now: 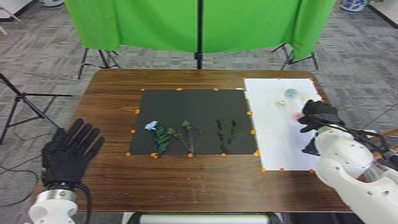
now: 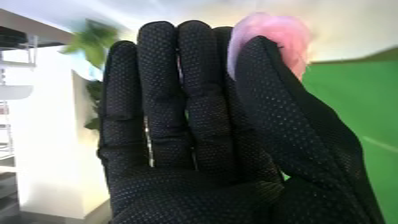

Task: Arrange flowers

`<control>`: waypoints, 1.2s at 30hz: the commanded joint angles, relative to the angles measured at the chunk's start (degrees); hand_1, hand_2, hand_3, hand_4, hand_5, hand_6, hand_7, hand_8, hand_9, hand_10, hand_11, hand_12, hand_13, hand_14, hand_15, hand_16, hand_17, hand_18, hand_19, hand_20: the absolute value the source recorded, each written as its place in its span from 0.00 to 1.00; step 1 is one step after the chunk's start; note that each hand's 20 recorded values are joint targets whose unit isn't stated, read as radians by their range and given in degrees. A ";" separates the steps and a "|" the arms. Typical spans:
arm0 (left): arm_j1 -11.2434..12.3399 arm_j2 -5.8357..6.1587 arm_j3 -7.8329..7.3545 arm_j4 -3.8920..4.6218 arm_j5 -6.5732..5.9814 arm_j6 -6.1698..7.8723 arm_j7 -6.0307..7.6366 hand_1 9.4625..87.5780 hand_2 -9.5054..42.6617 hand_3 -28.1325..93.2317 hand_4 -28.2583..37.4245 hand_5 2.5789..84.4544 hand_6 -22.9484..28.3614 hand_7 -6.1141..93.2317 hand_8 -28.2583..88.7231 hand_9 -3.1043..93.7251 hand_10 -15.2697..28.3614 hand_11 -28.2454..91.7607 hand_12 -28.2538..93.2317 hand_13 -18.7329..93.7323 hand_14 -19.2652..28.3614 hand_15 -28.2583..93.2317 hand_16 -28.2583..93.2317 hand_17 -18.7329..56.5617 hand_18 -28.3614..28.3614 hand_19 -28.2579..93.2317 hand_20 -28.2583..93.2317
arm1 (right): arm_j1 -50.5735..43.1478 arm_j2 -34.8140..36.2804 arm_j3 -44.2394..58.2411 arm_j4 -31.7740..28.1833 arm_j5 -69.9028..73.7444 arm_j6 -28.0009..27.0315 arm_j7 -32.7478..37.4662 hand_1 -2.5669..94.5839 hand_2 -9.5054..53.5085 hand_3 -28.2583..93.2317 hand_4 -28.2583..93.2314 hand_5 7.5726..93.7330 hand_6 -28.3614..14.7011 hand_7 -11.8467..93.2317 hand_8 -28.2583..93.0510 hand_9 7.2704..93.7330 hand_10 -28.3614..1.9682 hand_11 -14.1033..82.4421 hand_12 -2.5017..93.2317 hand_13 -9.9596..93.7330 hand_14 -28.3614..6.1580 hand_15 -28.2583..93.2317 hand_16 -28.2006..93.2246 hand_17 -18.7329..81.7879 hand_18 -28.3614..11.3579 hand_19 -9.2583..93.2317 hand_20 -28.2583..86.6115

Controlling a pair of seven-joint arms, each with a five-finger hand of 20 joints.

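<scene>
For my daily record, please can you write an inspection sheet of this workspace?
Surface: brown wooden table, with dark mat and white sheet.
Job's things: blue flower and green stems on the dark mat; pale flower on the white sheet.
Clutter: orange markers around mat and sheet.
Hands: left hand open; right hand pinches pink flower.
Cables: black ones at left wrist and right arm.
Surroundings: green cloth, stands, grey floor.

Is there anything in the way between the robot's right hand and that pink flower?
Nothing visible stands between them. The pink flower shows right at the right hand, by the white board; they touch.
</scene>
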 commanded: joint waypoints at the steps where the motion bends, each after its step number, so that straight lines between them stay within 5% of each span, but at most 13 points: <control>1: 0.78 -0.74 0.32 0.42 2.50 0.06 -1.58 0.27 0.42 0.84 0.00 0.51 0.58 0.23 0.16 0.45 0.69 0.46 0.34 0.45 0.70 0.57 0.18 0.20 0.75 0.52 0.34 | 11.52 -2.06 -6.18 -3.41 0.03 2.36 -2.54 0.63 0.15 0.76 0.00 0.71 0.64 0.42 0.27 0.81 0.58 0.30 0.38 0.69 0.55 0.55 0.48 0.43 0.19 0.71 0.46; 7: -0.18 -1.13 1.01 0.70 3.59 -0.39 -2.12 0.27 0.42 0.84 0.00 0.52 0.59 0.23 0.16 0.45 0.69 0.45 0.34 0.45 0.70 0.57 0.18 0.20 0.75 0.52 0.34 | 22.44 -7.75 -15.55 -3.41 0.57 -1.06 -5.92 0.63 0.14 0.76 0.00 0.72 0.63 0.41 0.26 0.82 0.56 0.29 0.37 0.69 0.55 0.55 0.48 0.43 0.18 0.71 0.46; 20: -1.08 -0.39 1.93 0.69 3.28 0.38 -1.77 0.26 0.42 0.84 0.00 0.52 0.58 0.22 0.16 0.45 0.69 0.45 0.34 0.45 0.70 0.57 0.18 0.20 0.75 0.52 0.34 | 38.83 -24.91 -32.75 5.83 -0.86 -9.07 -14.26 0.64 0.14 0.76 0.00 0.73 0.63 0.39 0.27 0.81 0.56 0.28 0.37 0.69 0.54 0.54 0.48 0.43 0.18 0.71 0.47; 26: -2.82 0.64 2.88 1.30 3.19 0.49 -1.32 0.26 0.42 0.84 0.00 0.52 0.58 0.23 0.16 0.45 0.69 0.45 0.34 0.45 0.70 0.57 0.18 0.20 0.75 0.51 0.34 | 43.26 -30.57 -38.56 13.79 -4.24 -12.57 -16.65 0.64 0.14 0.76 0.00 0.73 0.63 0.39 0.27 0.81 0.56 0.28 0.37 0.69 0.53 0.54 0.48 0.43 0.18 0.71 0.47; 27: -1.12 1.53 2.44 0.71 3.04 -0.88 -0.54 0.26 0.42 0.84 0.00 0.52 0.58 0.22 0.16 0.45 0.69 0.45 0.34 0.45 0.70 0.57 0.18 0.20 0.75 0.51 0.34 | 44.92 -29.13 -42.62 12.19 -1.65 -11.36 -12.97 0.64 0.14 0.76 0.00 0.73 0.63 0.38 0.27 0.81 0.56 0.28 0.37 0.69 0.53 0.54 0.48 0.43 0.18 0.71 0.47; 33: -3.17 2.80 3.68 0.04 3.13 0.51 -0.59 0.26 0.42 0.84 0.00 0.52 0.58 0.23 0.16 0.45 0.69 0.45 0.34 0.45 0.70 0.57 0.19 0.20 0.75 0.51 0.34 | 43.91 -31.33 -42.53 15.52 -5.46 -17.08 -13.71 0.63 0.14 0.76 0.00 0.73 0.63 0.38 0.27 0.81 0.56 0.28 0.37 0.69 0.53 0.54 0.48 0.43 0.18 0.71 0.47; 36: -3.63 2.65 3.71 0.75 3.18 -0.32 -0.79 0.26 0.42 0.84 0.00 0.52 0.58 0.22 0.16 0.45 0.69 0.45 0.34 0.45 0.70 0.57 0.19 0.20 0.75 0.51 0.34 | 45.25 -32.00 -44.60 17.37 -6.01 -17.32 -13.87 0.63 0.14 0.76 0.00 0.72 0.63 0.39 0.27 0.80 0.56 0.29 0.37 0.69 0.53 0.54 0.48 0.43 0.18 0.71 0.47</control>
